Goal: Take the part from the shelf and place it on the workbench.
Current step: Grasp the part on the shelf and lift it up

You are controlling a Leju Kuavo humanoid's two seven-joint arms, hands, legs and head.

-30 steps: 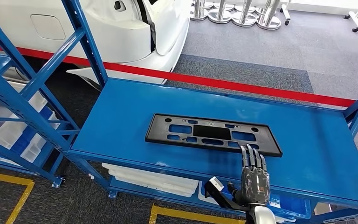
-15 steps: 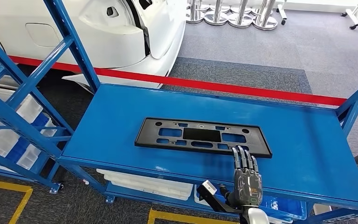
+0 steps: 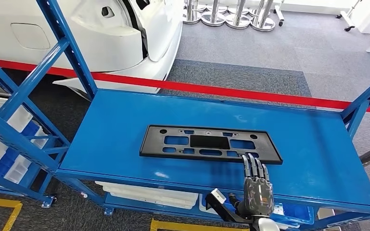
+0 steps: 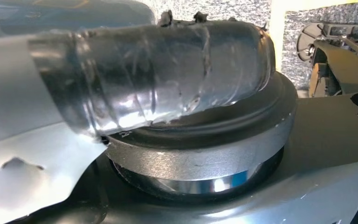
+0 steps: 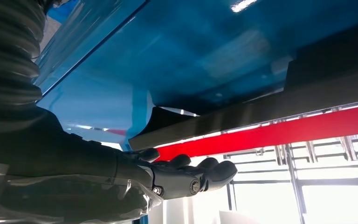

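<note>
One black part (image 3: 210, 144) lies flat on the blue shelf (image 3: 125, 125); right robot hand (image 3: 257, 185), fingers extended and holding nothing, fingertips at its near edge, contact unclear.

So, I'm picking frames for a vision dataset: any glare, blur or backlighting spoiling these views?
Head view: sharp and evenly lit, with one small glint on the blue shelf in front of the black part. Left wrist view: very close and soft, with bright reflections on shiny dark surfaces. Right wrist view: turned, backlit by washed-out windows, so the right hand reads dark; the shelf surface shows hazy reflections.
</note>
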